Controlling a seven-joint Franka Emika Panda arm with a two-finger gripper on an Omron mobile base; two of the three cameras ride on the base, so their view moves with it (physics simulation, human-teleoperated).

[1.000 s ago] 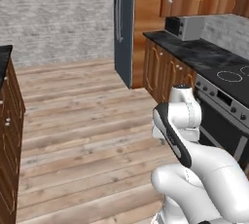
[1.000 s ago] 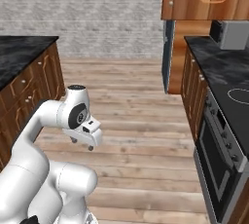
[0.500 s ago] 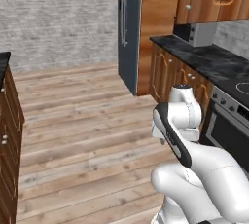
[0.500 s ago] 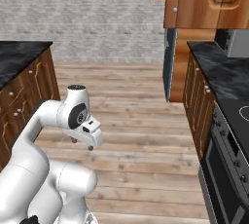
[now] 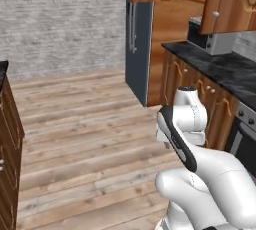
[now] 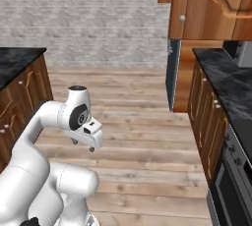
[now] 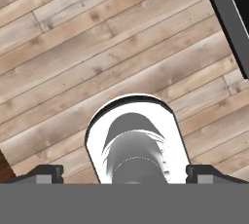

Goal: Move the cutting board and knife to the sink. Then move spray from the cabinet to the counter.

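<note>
My gripper [image 6: 82, 145] hangs low over the wooden floor, close in front of my own body, on a folded arm. Its fingertips [image 7: 46, 173] stand far apart in the hand view, so the gripper [image 7: 125, 174] is open and holds nothing. A black marble-look counter [image 5: 225, 69] runs along the right wall over brown cupboards, and the same counter [image 6: 224, 80] appears in the right base view. The cutting board, knife, sink and spray are out of view.
A dark grey fridge [image 5: 137, 44] stands at the counter's far end. A microwave [image 5: 212, 41] sits on the counter, under wooden wall cupboards [image 6: 206, 6]. An oven front [image 6: 229, 190] is near right. A second counter [image 6: 15, 60] lies left. Plank floor [image 5: 85, 134] lies between.
The whole picture has shifted: the base has driven, and the fridge and right counter now look nearer and larger. The arm keeps its folded pose and the gripper stays open.
</note>
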